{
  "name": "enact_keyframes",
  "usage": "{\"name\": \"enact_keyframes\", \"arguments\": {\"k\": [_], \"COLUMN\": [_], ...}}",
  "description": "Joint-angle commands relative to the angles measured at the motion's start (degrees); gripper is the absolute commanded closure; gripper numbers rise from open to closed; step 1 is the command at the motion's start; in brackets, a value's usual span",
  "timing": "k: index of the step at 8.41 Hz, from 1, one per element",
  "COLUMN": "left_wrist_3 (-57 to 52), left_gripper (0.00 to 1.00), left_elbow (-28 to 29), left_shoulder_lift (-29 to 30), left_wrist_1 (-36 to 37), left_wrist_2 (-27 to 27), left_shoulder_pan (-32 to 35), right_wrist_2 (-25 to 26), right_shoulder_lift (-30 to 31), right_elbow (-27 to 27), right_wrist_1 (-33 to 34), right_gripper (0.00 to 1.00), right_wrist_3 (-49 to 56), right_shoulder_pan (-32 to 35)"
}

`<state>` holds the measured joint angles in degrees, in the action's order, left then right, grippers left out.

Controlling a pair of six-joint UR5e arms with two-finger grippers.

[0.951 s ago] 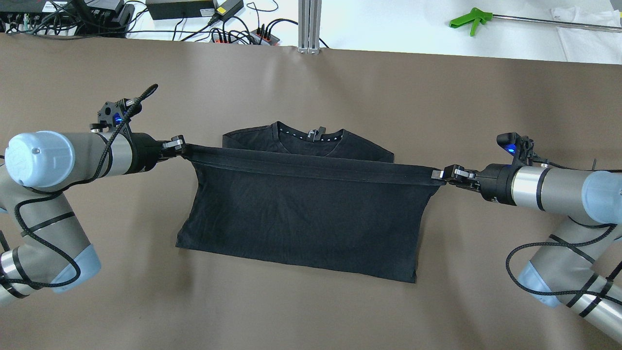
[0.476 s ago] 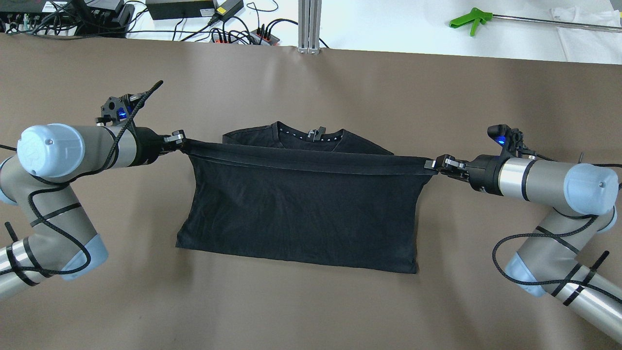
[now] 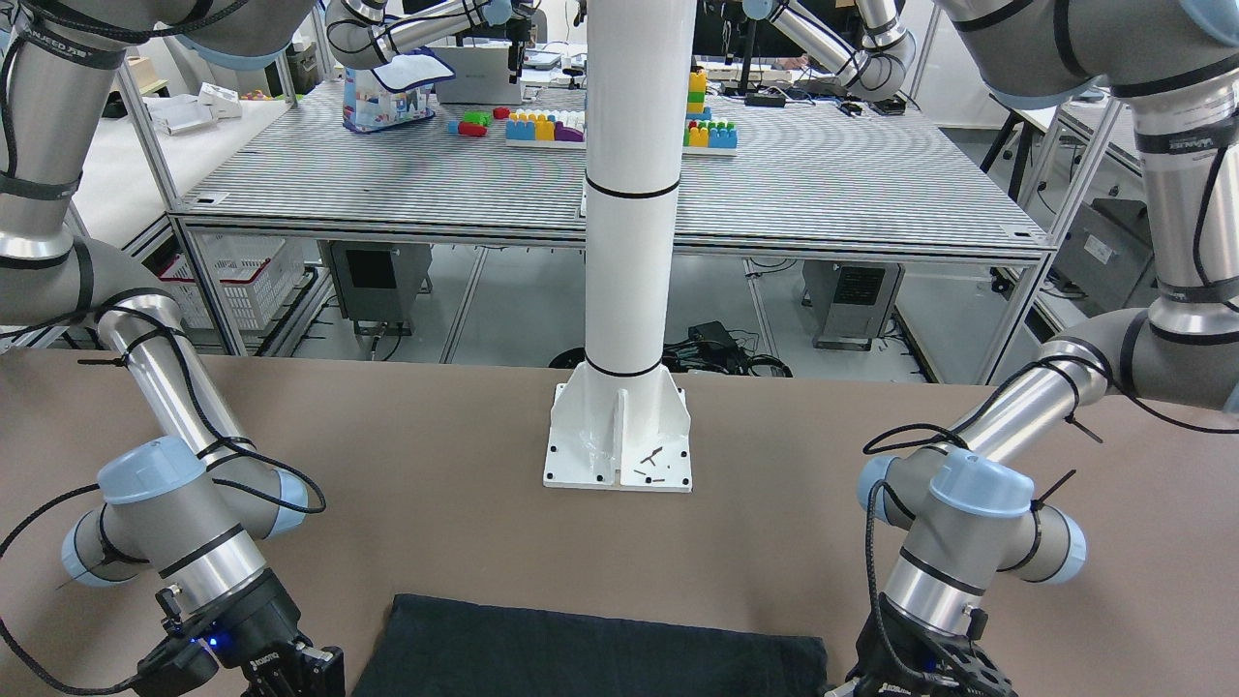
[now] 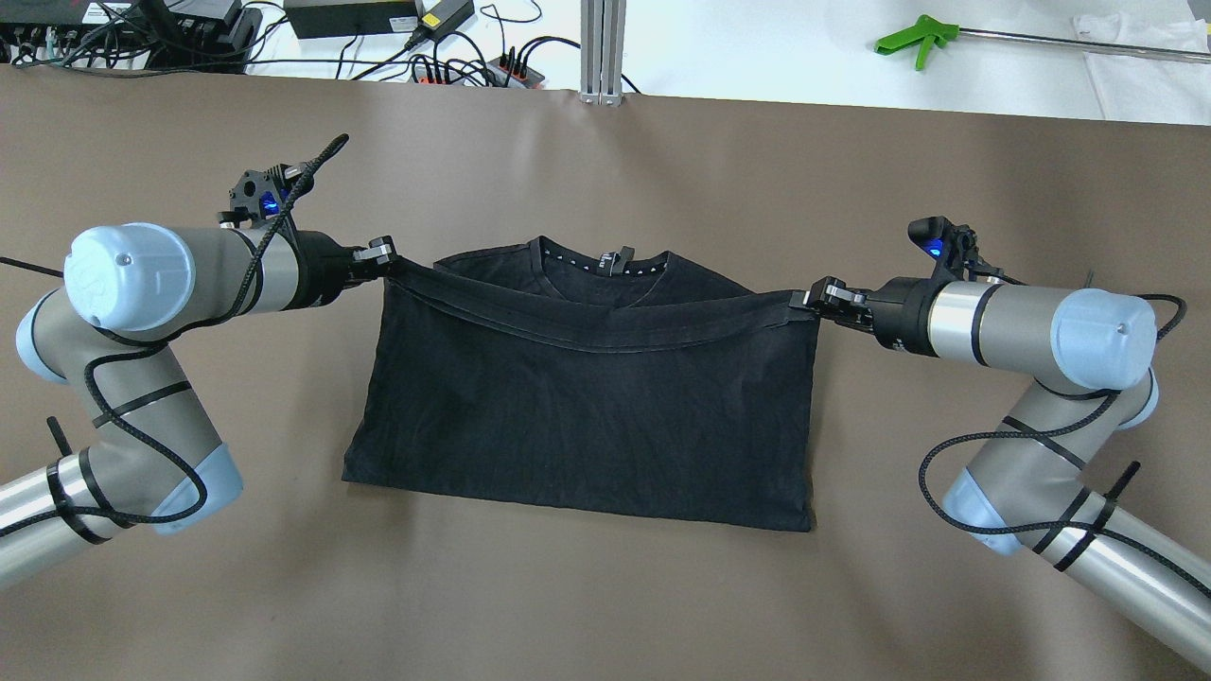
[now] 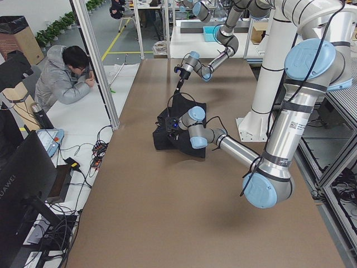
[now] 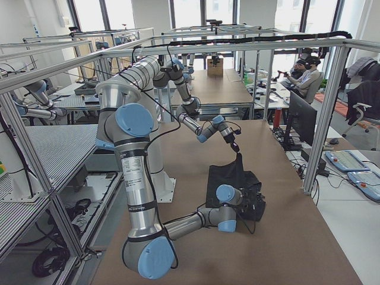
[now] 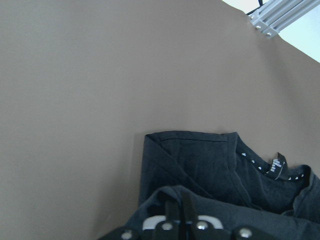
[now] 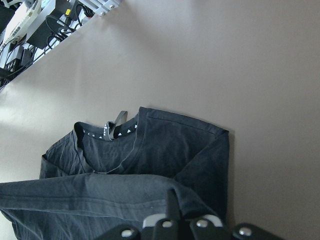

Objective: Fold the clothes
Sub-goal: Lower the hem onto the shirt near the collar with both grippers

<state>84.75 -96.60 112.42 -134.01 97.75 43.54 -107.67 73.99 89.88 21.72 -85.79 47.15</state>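
The left hand (image 4: 386, 253) is clamped on one corner of the black garment (image 4: 587, 416) and the right hand (image 4: 812, 298) on the other corner of the same edge. Both wrist views show the fingers pressed together with cloth pinched between them. The garment lies in the middle of the bench (image 4: 605, 605), between the two arms and in front of the white pillar (image 3: 619, 436). Its near half forms a doubled layer resting on the bench. The held hem (image 4: 605, 336) spans from hand to hand above the cloth, sagging in the middle. It hangs just short of the collar (image 4: 605, 260), which lies flat at the far end with the shoulders exposed to either side. This looks like the middle of a lengthwise fold, with the bottom edge being brought over the body toward the neckline. The fold seems well along, but the edge is not yet laid down. The next move probably calls for carrying both corners a little farther, level with each other, until they sit over the shoulders. The hands should then lower together and let go at the same time. The slack in the middle may bunch or crease if the hands drift closer.
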Motion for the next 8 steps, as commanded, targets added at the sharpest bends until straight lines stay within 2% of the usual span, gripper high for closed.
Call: {"name": "enact_keyframes", "arguments": {"k": [1,6,8], "left_wrist_3": [0.06,-0.2,-0.29], "left_gripper": [1.0,1.0,1.0], "left_elbow": [0.96,1.85,2.2], "left_shoulder_lift": [0.7,0.52,0.61], "left_wrist_1": [0.07,-0.02,0.07], "left_wrist_2": [-0.02,-0.11,-0.11], "left_shoulder_pan": [-0.12,0.32,1.1], "right_wrist_2": [0.0,0.27,2.19], "right_shoulder_lift": [-1.22,-1.04,-1.13], "right_elbow": [-0.14,-1.11,-1.9], "right_wrist_1": [1.75,2.8,2.89], "right_gripper": [1.0,1.0,1.0], "right_wrist_3": [0.19,0.89,0.98], "right_shoulder_pan": [-0.22,0.57,1.01]}}
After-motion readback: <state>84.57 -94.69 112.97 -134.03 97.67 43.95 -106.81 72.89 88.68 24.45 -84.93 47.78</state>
